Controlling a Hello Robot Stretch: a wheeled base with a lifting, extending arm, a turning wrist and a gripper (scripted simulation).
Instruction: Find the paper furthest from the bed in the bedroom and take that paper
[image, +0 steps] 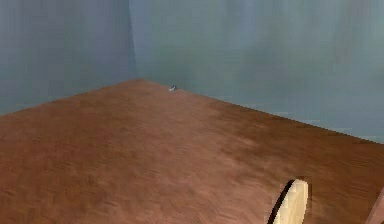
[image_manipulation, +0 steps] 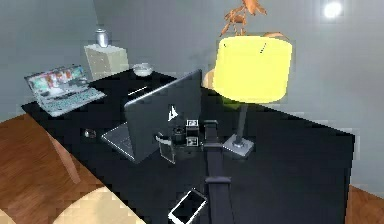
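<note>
My arm (image_manipulation: 215, 185) rises from the bottom edge over a black desk (image_manipulation: 300, 170). Its two white marker squares (image_manipulation: 186, 127) sit near the desk's middle. Just left of them is my gripper (image_manipulation: 165, 147), in front of a grey open laptop (image_manipulation: 150, 112) that stands on the desk. I cannot tell whether it holds anything. A small flat white rectangle with a dark rim (image_manipulation: 187, 208) lies on the desk's near edge, left of the arm.
A yellow-shaded lamp (image_manipulation: 255, 66) stands right of the gripper. A second open laptop (image_manipulation: 64, 86), a cream box (image_manipulation: 103, 58) and a small bowl (image_manipulation: 143, 69) sit far left. Ahead is bare wooden floor (image: 150, 150), blue walls and a round wooden edge (image: 290, 203).
</note>
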